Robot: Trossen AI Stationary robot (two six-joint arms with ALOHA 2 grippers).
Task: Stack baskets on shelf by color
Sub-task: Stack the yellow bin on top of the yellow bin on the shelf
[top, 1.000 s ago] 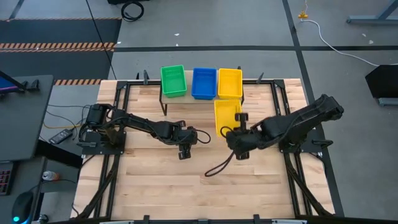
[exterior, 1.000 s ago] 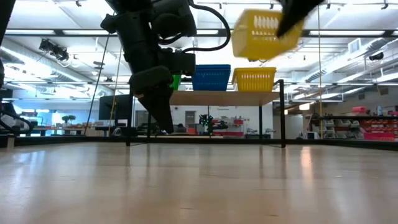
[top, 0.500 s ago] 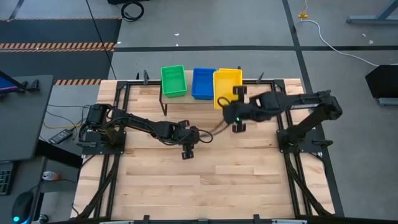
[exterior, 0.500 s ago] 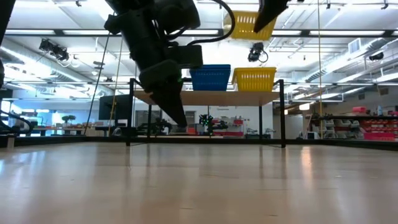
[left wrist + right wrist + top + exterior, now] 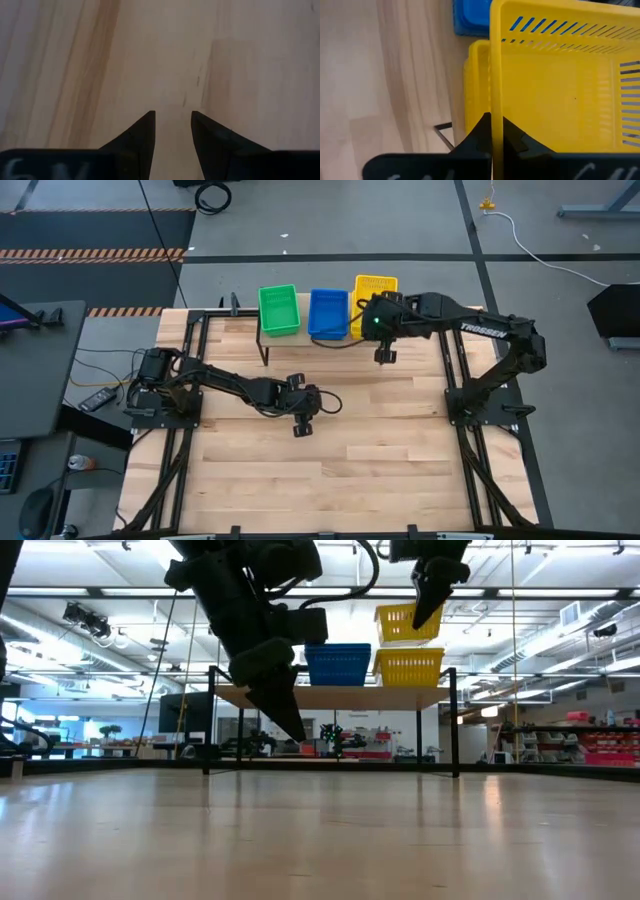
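My right gripper (image 5: 374,300) (image 5: 493,127) is over the right end of the shelf (image 5: 350,697), shut on a yellow basket (image 5: 408,623) (image 5: 376,284). That basket hangs just above another yellow basket (image 5: 408,667) (image 5: 476,85) that sits on the shelf board. A blue basket (image 5: 328,313) (image 5: 337,664) stands on the middle of the shelf and a green basket (image 5: 279,310) on its left end. My left gripper (image 5: 301,423) (image 5: 171,127) is open over the bare middle of the table, pointing down and touching nothing. My right gripper pinches the rim of the held yellow basket's near-side wall (image 5: 495,75), one finger (image 5: 512,135) inside the basket and one outside. The fingers come from above, pointing down. The basket is lifted clear and roughly level, directly over the yellow basket on the shelf.
The shelf stands on thin black legs (image 5: 455,725) at the table's far edge. Black frame rails (image 5: 450,370) run along both sides of the slatted tabletop. Bare wood (image 5: 330,470) fills the near half of the table.
My right gripper has carried the yellow basket from above the table in front of the shelf toward the far edge, turning it, and now holds it above the shelf's yellow basket. My left gripper has shifted slightly toward the table's right.
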